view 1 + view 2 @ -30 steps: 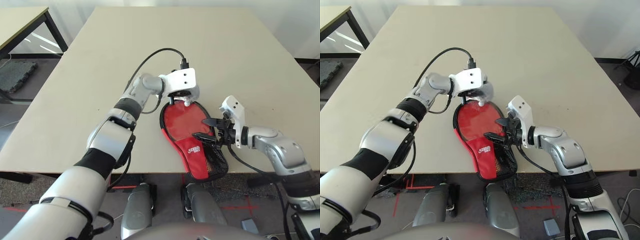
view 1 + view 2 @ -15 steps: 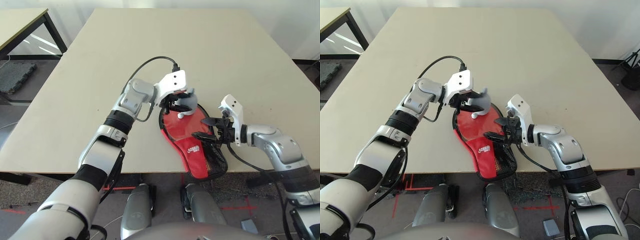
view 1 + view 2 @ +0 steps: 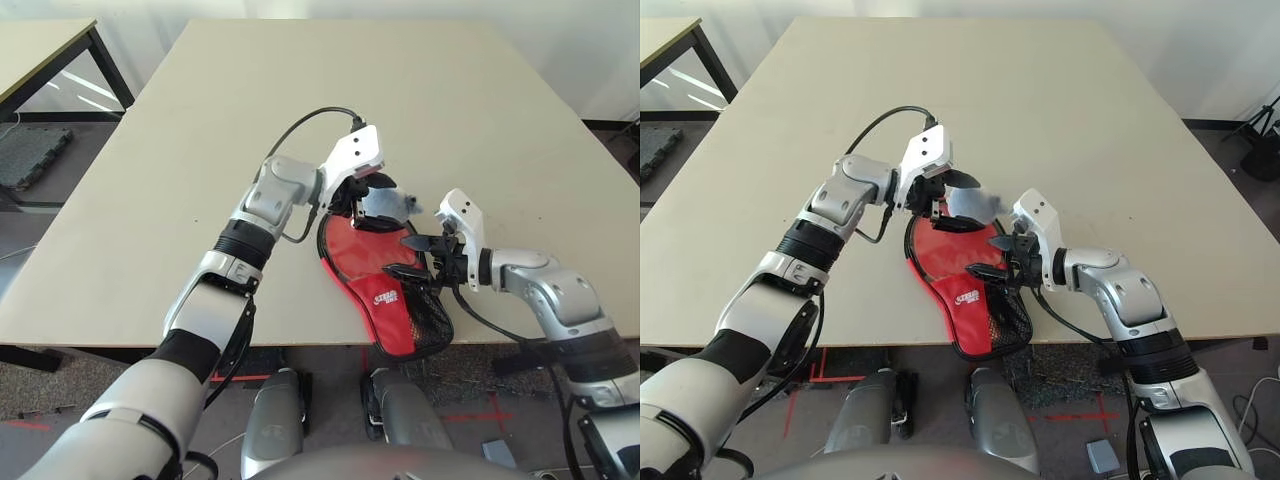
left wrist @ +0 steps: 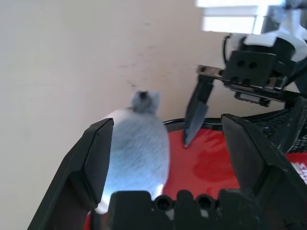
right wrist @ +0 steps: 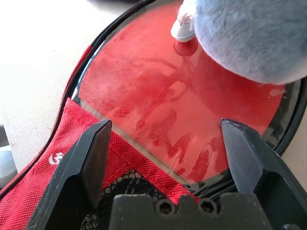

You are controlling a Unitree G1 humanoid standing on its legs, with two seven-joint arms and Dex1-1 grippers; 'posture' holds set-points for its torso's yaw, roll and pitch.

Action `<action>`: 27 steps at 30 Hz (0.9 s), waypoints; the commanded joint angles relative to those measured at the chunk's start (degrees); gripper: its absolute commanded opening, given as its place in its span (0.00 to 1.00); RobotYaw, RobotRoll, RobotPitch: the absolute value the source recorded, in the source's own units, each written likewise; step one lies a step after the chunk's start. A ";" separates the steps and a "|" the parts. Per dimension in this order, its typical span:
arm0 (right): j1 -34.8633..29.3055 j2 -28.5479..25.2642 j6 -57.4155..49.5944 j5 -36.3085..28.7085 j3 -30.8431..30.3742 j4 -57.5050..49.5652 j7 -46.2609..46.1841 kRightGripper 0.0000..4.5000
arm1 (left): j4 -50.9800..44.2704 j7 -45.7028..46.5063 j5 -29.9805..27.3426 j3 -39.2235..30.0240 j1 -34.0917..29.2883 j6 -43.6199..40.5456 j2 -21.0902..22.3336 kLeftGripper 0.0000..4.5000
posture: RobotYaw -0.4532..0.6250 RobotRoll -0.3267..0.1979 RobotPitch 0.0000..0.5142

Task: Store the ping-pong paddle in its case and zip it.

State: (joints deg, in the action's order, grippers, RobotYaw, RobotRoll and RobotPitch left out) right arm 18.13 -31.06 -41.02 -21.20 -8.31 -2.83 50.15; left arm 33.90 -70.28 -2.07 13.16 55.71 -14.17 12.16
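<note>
The red case [image 3: 392,300] lies open at the table's front edge, its mesh pocket [image 3: 432,315] hanging over the edge. The ping-pong paddle's red face [image 3: 362,250] rests in the case; its handle is hidden under the flap. A small grey-white plush toy [image 3: 388,206] sits at the paddle's far rim. My left gripper [image 3: 368,192] is open around it from the left, and the toy [image 4: 136,148] lies against one finger [image 4: 96,153]. My right gripper [image 3: 410,257] hovers open over the paddle face [image 5: 168,110] and the case flap [image 5: 96,163].
The wide beige table [image 3: 330,90] stretches beyond the case. A black cable [image 3: 300,130] loops from the left wrist. A second table [image 3: 40,40] stands at the far left, across a gap of floor.
My left gripper rose from the paddle's far end with the plush toy, carried it toward me, and its fingers now stand open. The right arm has barely moved.
</note>
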 commanded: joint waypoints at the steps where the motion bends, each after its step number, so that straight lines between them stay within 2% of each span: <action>1: -2.19 0.21 -2.35 1.90 -3.57 3.71 -0.42 1.00 | -3.21 -0.41 -1.57 -0.98 0.45 -2.03 2.03 1.00 | 0.46 0.62 0.20; 6: -2.06 0.29 -2.15 2.05 -3.84 4.06 -0.22 1.00 | -9.36 -2.77 -3.37 -0.74 -2.14 -6.30 6.30 1.00 | 0.46 0.62 0.20; 11: -2.03 0.05 -2.00 2.12 -3.97 4.24 0.09 1.00 | -18.79 -4.94 -5.78 0.41 -7.50 -14.51 11.05 1.00 | 0.47 0.62 0.20; 14: -1.99 -0.13 -1.94 2.21 -4.00 4.34 0.30 1.00 | -23.26 -4.67 -6.60 1.33 -10.97 -17.33 12.41 1.00 | 0.47 0.62 0.20; 20: -1.75 -0.25 -1.93 2.53 -3.94 4.60 0.85 1.00 | -25.15 0.20 -6.13 2.94 -15.38 -18.87 10.88 1.00 | 0.47 0.62 0.20; 27: -1.28 -0.99 -1.80 2.87 -3.64 4.51 1.61 1.00 | -20.80 4.66 -3.89 5.61 -17.22 -15.68 8.47 1.00 | 0.47 0.62 0.21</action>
State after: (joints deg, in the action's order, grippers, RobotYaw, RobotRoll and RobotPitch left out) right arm 18.86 -31.33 -40.63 -20.00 -8.73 -1.69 51.42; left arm 11.52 -66.71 -7.23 17.46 39.24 -31.24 20.57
